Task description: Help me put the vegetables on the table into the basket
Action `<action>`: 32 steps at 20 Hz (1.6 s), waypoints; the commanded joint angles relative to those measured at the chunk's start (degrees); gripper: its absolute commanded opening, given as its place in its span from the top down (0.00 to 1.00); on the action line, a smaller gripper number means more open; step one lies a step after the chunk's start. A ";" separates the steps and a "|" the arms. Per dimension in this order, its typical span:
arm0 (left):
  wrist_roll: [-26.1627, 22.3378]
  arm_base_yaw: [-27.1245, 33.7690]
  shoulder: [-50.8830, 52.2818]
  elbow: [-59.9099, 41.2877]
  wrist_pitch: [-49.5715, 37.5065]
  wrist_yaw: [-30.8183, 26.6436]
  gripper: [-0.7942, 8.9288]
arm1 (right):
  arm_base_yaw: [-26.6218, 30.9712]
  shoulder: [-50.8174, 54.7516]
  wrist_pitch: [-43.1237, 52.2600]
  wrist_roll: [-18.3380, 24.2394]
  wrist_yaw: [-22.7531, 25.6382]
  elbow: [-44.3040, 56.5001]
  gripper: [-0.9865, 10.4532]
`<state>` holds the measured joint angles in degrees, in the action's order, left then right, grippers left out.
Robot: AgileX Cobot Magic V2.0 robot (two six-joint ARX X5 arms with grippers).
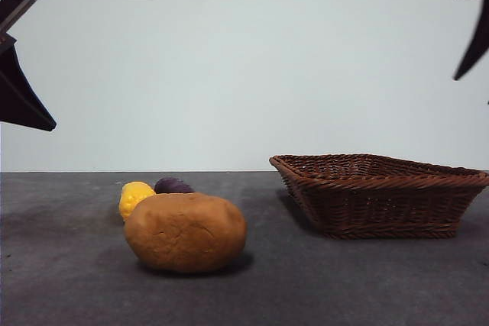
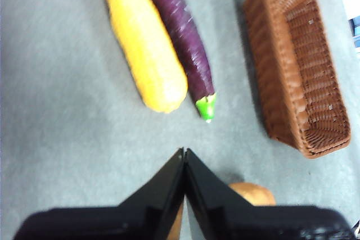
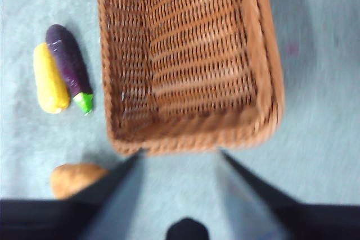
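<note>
- Front view hides most of the yellow corn and purple eggplant behind the potato; wrist views show them whole, side by side.
- Basket is empty (right wrist view).
- Left gripper is pressed together, right gripper spread; both are above the table.

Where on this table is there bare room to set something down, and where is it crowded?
Bare table lies between the potato and the basket, and along the front edge. The basket's inside is empty too. It is crowded where the yellow corn and purple eggplant lie touching side by side, just behind the potato.
</note>
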<state>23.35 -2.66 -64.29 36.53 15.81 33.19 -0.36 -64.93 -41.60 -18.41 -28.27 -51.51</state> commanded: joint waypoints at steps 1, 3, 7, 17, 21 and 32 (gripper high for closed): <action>-1.42 -0.04 -0.35 0.04 -0.76 0.24 0.92 | -0.02 -7.17 -1.97 3.96 2.36 -5.88 0.49; -2.32 -0.07 -0.35 0.04 -0.44 0.20 0.92 | -0.07 -13.70 -3.52 5.55 5.22 -11.41 0.44; -7.30 -0.07 -0.35 0.04 2.25 -0.17 0.92 | -0.07 -27.26 -7.37 9.42 6.25 -23.56 0.45; -13.14 -0.17 -0.68 0.04 7.69 -4.90 0.92 | -4.63 -52.13 -17.81 16.72 16.55 -45.86 0.45; -13.18 -0.39 -0.68 0.04 9.44 -4.72 0.92 | -4.92 -57.11 -18.16 16.66 16.39 -46.88 0.57; -10.05 -0.55 -2.78 4.72 13.94 -4.87 0.92 | -4.87 -53.94 -18.60 17.09 16.28 -48.13 0.92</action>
<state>12.64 -3.18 -67.20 41.54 30.39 27.97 -5.41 -119.00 -60.64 -1.50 -12.67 -99.24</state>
